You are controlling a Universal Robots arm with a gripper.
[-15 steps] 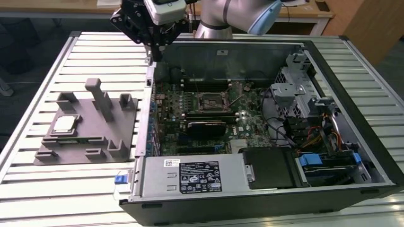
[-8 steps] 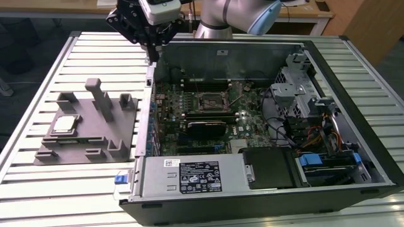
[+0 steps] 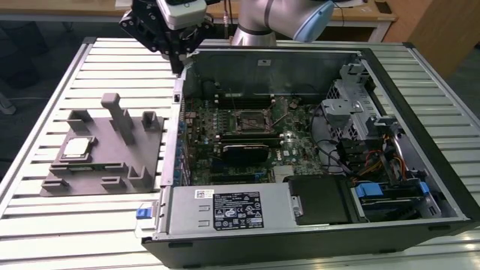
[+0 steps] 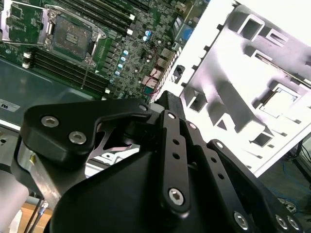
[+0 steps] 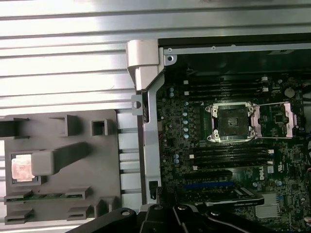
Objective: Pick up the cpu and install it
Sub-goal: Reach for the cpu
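The slatted metal worktop carried everything; across most of it, from the middle to three o'clock in the exterior view, lay an open computer case with its side panel off. The silver-and-blue arm came in at twelve o'clock in that view. Inside the case a grey power supply sat along the six o'clock edge; beyond it, toward twelve o'clock, the green motherboard lay flat. A grey fixture tray with upright posts rested on the worktop just beside the case, at nine o'clock of it. The black tool hung above the case's eleven o'clock corner, well apart from the tray and touching nothing that could be seen; it was clenched, with nothing in it. The processor socket lay near the middle of the motherboard; in the first wrist view its metal plate stood swung aside from the square frame. The cpu, silver-topped, lay flat in a recess at the tray's nine o'clock side, beside a tall post; in the first wrist view a post partly hid it.
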